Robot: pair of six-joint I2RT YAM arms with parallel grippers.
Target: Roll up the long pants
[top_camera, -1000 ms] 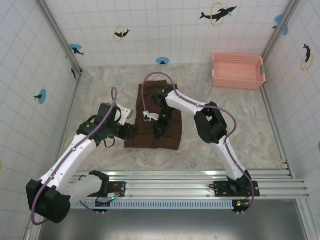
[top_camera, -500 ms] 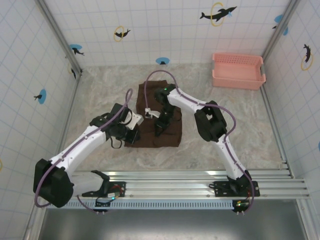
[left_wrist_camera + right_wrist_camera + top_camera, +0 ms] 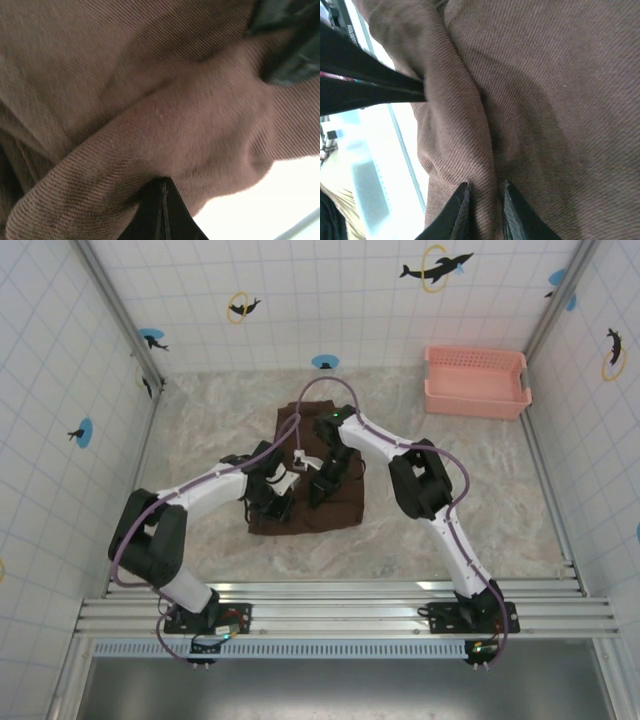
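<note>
One pink basket, far from long pants

Looks close onto the long pants, brown twill. Nips a raised ridge of the cloth between the right gripper's dark fingertips at the bottom edge. Meets a black bar from the left, tip touching that ridge.

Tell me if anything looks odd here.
Nothing stands out. The pants lie folded mid-table, the right gripper pinches a ridge of cloth beside the left gripper, and the basket sits upright at the far right.
</note>
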